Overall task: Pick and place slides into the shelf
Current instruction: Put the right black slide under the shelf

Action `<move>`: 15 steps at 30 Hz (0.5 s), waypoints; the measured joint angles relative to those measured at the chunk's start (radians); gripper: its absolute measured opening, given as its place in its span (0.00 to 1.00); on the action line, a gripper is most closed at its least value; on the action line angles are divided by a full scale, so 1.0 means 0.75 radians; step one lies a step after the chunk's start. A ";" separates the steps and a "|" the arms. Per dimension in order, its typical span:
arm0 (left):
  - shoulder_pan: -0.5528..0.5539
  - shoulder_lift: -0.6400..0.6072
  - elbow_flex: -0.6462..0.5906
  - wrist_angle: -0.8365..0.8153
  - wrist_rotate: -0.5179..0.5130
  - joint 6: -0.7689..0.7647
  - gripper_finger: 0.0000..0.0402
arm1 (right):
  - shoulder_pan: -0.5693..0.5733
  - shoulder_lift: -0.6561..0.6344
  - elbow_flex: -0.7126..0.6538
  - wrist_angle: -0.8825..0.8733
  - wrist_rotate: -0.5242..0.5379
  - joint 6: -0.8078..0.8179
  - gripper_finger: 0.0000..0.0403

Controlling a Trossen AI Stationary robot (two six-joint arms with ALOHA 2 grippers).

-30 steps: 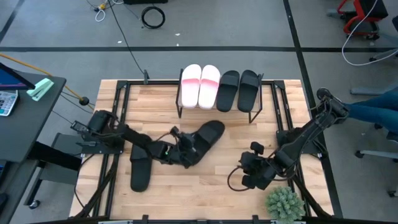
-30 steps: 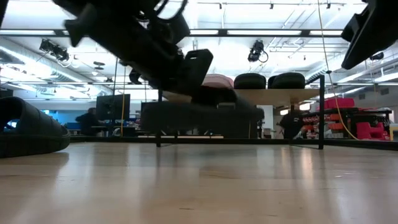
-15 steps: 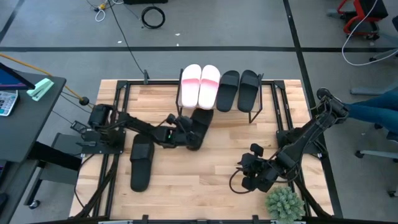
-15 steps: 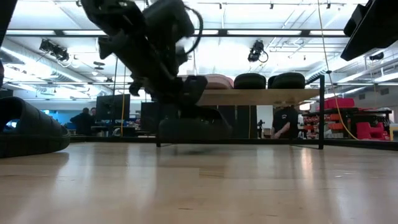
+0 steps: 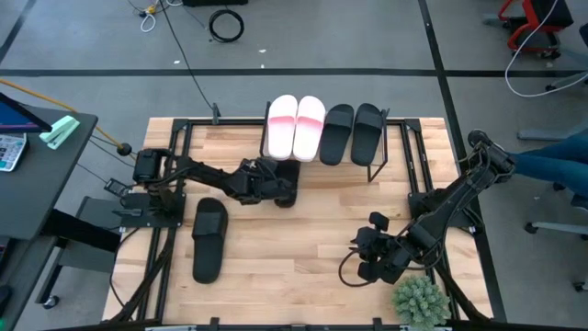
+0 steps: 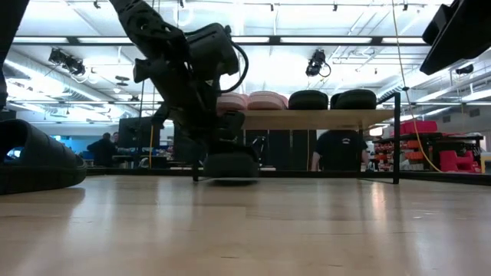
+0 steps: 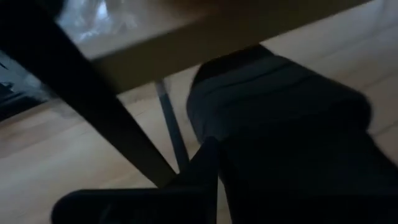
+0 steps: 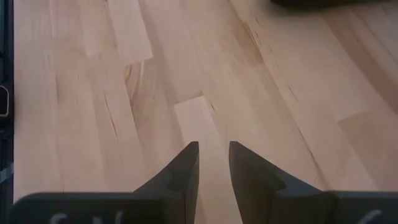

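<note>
The shelf point(image 5: 378, 154) stands at the table's far middle, with two pink slides point(image 5: 296, 127) and two black slides point(image 5: 354, 133) lying on its top board point(image 6: 330, 119). My left gripper point(image 5: 264, 180) is shut on another black slide point(image 5: 286, 178), whose far end reaches under that board. One more black slide point(image 5: 209, 239) lies flat on the table at the near left. My right gripper point(image 8: 213, 155) hangs open over bare wood at the near right, with nothing between its fingers. My left gripper holds the black slide point(image 7: 280, 130) by its left edge point(image 7: 214, 163), coming at it from the table's left and slanting down. The slide sits level and low beneath the shelf's board point(image 7: 186, 31). Whether it touches the table, I cannot tell.
The shelf's black frame leg point(image 7: 93, 106) stands close to the left of the held slide. A small green plant point(image 5: 421, 302) sits at the near right corner. People stand in the room behind the table point(image 6: 335, 149).
My left gripper has swung toward the table's far edge and the shelf, carrying the black slide. The slide lay slanted over the table's middle. Now it has turned lengthwise, with its far end under the shelf's top board.
</note>
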 joint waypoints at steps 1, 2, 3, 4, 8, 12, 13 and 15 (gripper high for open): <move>0.000 0.000 0.000 0.001 0.019 0.001 0.06 | 0.000 0.000 0.000 0.000 0.000 -0.007 0.23; 0.000 0.000 0.000 0.002 0.036 0.007 0.09 | 0.000 0.000 0.000 0.000 -0.001 -0.013 0.23; 0.000 0.000 0.000 0.004 0.062 0.017 0.12 | 0.000 0.000 0.000 0.000 0.000 -0.017 0.23; 0.000 0.000 0.000 0.001 0.075 0.025 0.15 | 0.000 0.001 0.000 0.000 -0.001 -0.019 0.23; -0.001 0.001 0.000 0.000 0.083 0.040 0.27 | 0.000 0.001 0.000 -0.001 -0.001 -0.042 0.23; -0.014 0.001 0.000 -0.002 0.152 0.029 0.37 | 0.000 0.001 0.000 -0.001 -0.001 -0.043 0.23; -0.021 -0.001 0.000 -0.004 0.178 0.029 0.39 | 0.000 0.001 0.000 -0.001 -0.001 -0.043 0.23; -0.038 -0.010 0.000 -0.003 0.241 0.027 0.41 | 0.000 0.001 0.000 -0.001 -0.001 -0.043 0.23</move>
